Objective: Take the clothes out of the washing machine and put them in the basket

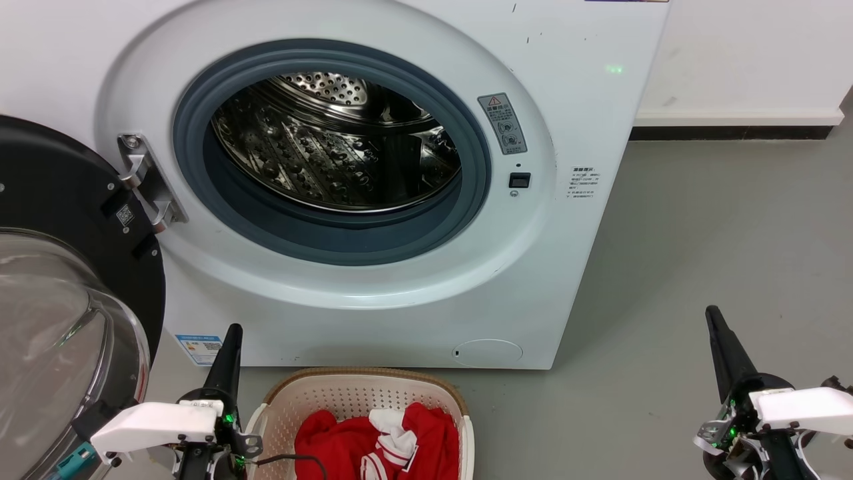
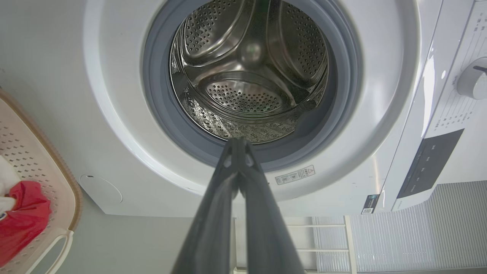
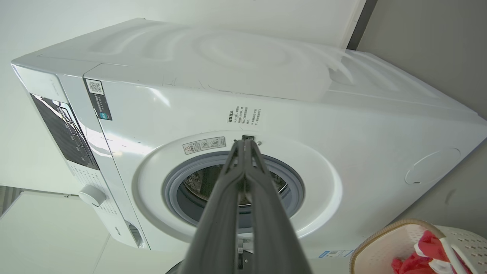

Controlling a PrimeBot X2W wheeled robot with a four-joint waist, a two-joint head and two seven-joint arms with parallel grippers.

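Observation:
The white washing machine [image 1: 373,280] stands ahead with its door [image 1: 60,287] swung open to the left. Its steel drum [image 1: 333,140] holds no garments that I can see; the left wrist view looks straight into the drum [image 2: 247,76]. Red clothes [image 1: 380,443] with white striped cuffs lie in the cream basket [image 1: 360,393] on the floor in front of the machine. My left gripper [image 1: 233,330] is shut, just left of the basket, holding nothing. My right gripper [image 1: 713,313] is shut and bare, far to the right over the floor.
Grey floor [image 1: 720,233] stretches to the right of the machine up to a white wall with a dark skirting. The open glass door takes up the lower left beside my left arm. The basket [image 3: 380,243] sits close to the machine's base.

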